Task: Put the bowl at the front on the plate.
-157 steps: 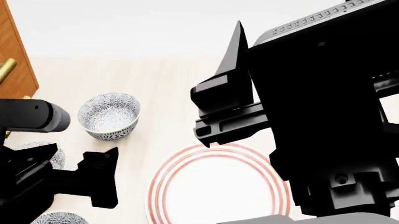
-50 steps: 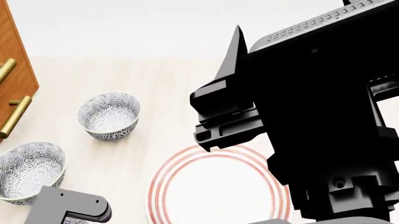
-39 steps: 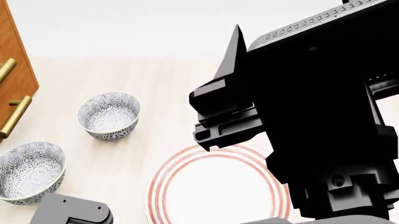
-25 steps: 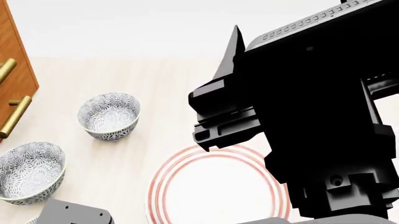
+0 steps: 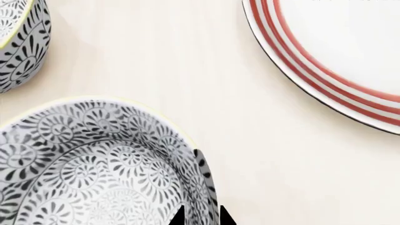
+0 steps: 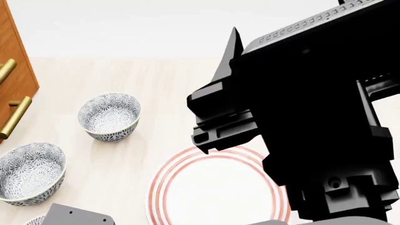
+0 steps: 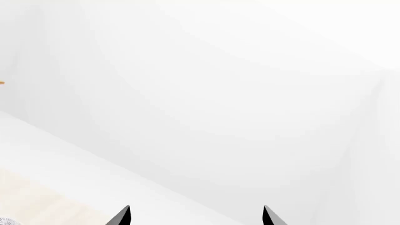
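Observation:
The bowl (image 5: 93,168), white with a dense grey-blue flower pattern, fills the left wrist view. Its rim wall stands between the two tips of my left gripper (image 5: 201,216), which is shut on it. In the head view only a sliver of this bowl (image 6: 34,220) shows at the bottom left, beside the grey end of my left arm (image 6: 75,216). The plate (image 5: 350,56) with red rings lies close by on the pale wood, apart from the bowl; in the head view the plate (image 6: 216,192) holds nothing. My right gripper (image 7: 196,215) hangs open above the table, facing a white wall.
Two look-alike bowls stand farther back: a middle bowl (image 6: 28,173) and a far bowl (image 6: 109,115). The middle bowl (image 5: 18,42) sits close to the held one. A wooden cabinet (image 6: 12,70) with brass handles borders the left. My black right arm (image 6: 312,117) covers the right of the head view.
My left arm has dropped toward the bottom edge of the head view, uncovering the middle bowl. The right arm has drifted slightly left. The bowls and plate have stayed put.

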Tool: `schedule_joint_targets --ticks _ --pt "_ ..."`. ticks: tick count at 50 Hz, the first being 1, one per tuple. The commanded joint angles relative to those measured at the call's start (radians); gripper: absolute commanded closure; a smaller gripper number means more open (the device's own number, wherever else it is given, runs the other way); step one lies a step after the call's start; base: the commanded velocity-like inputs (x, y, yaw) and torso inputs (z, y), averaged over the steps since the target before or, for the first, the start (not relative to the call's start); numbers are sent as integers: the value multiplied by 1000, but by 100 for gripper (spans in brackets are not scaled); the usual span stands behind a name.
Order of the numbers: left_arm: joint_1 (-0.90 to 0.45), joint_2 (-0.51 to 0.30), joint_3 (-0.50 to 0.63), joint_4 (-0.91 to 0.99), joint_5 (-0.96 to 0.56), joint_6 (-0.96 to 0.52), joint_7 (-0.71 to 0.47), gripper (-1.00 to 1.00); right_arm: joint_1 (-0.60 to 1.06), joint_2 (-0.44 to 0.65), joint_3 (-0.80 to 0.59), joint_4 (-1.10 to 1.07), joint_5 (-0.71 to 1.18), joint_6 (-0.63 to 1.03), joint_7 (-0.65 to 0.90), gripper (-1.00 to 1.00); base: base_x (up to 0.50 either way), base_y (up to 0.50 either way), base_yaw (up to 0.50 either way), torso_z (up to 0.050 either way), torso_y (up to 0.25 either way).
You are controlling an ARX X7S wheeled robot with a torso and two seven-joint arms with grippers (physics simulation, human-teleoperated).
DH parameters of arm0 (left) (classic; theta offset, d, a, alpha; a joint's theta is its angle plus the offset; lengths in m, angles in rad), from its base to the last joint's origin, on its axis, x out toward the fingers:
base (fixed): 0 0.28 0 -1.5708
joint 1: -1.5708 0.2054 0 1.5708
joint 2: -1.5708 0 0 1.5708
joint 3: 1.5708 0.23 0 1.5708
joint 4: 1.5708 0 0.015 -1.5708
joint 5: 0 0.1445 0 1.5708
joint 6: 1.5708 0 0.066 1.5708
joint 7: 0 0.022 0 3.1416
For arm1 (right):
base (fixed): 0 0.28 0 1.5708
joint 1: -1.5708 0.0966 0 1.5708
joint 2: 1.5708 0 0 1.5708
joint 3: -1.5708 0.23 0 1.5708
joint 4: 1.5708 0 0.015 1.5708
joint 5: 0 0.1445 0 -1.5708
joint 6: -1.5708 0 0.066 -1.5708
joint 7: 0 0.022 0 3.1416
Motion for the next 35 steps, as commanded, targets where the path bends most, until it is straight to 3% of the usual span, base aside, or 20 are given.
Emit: schedule_joint_targets --ticks 1,12,15,31,35 --pt "17 -7 16 -15 14 16 2 100 -3 -1 -5 -10 0 -2 -1 -100 0 0 0 0 0" --pt "30 -36 35 114 157 77 48 100 -7 -1 -4 -12 -1 -5 -1 -100 2 0 0 -1 0" --pt "22 -48 56 143 211 94 112 100 -7 -1 -3 -12 1 -6 -1 -100 0 0 0 0 0" --pt "5 -78 54 221 216 129 231 100 -4 -1 -8 -9 8 3 -1 -100 0 0 0 0 0" --pt "0 -80 42 234 198 131 214 100 -5 -1 -9 -11 8 6 -1 -100 0 0 0 0 0"
